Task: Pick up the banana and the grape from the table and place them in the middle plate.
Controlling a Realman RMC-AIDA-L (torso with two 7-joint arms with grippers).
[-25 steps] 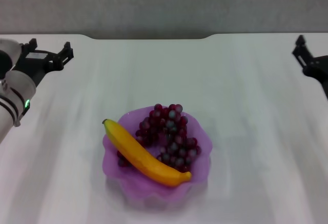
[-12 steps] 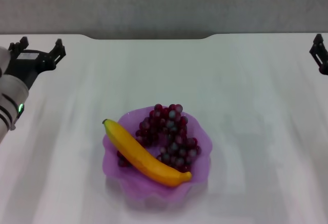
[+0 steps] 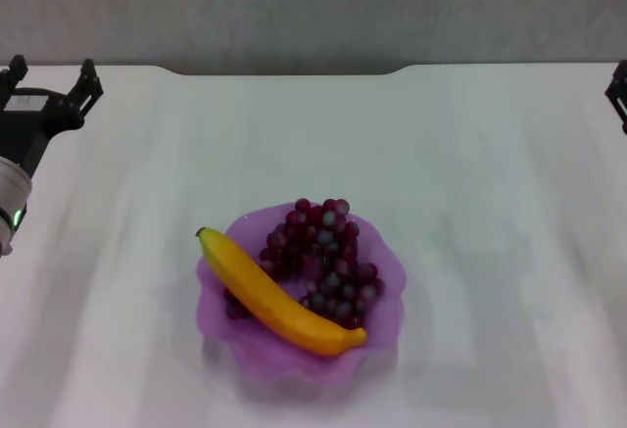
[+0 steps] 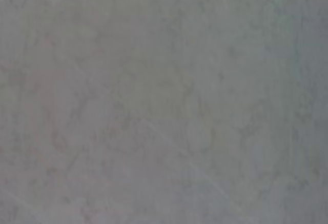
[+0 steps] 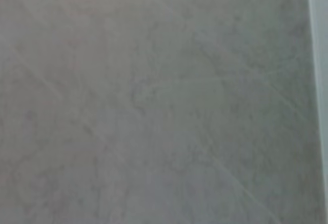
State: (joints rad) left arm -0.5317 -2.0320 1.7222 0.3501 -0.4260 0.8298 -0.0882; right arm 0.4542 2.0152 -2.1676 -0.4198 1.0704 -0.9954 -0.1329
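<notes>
The purple scalloped middle plate (image 3: 390,296) sits on the white table (image 3: 470,154) near the front centre. The yellow banana (image 3: 274,297) lies in it along its left side, with the dark tip at the upper left. The bunch of dark red grapes (image 3: 328,250) lies in the plate beside the banana, on its right. My left gripper (image 3: 51,71) is open and empty at the far left near the table's back edge. Only a sliver of my right gripper (image 3: 619,90) shows at the right edge. Both wrist views show a plain grey surface, the right one also a pale strip at its right edge.
The grey wall (image 3: 313,7) runs behind the table's rounded back edge. White tabletop surrounds the plate on all sides.
Both arms have drawn back outward: the left gripper moved left and slightly up, and the right gripper slid almost out of view on the right. The plate and fruit have not moved.
</notes>
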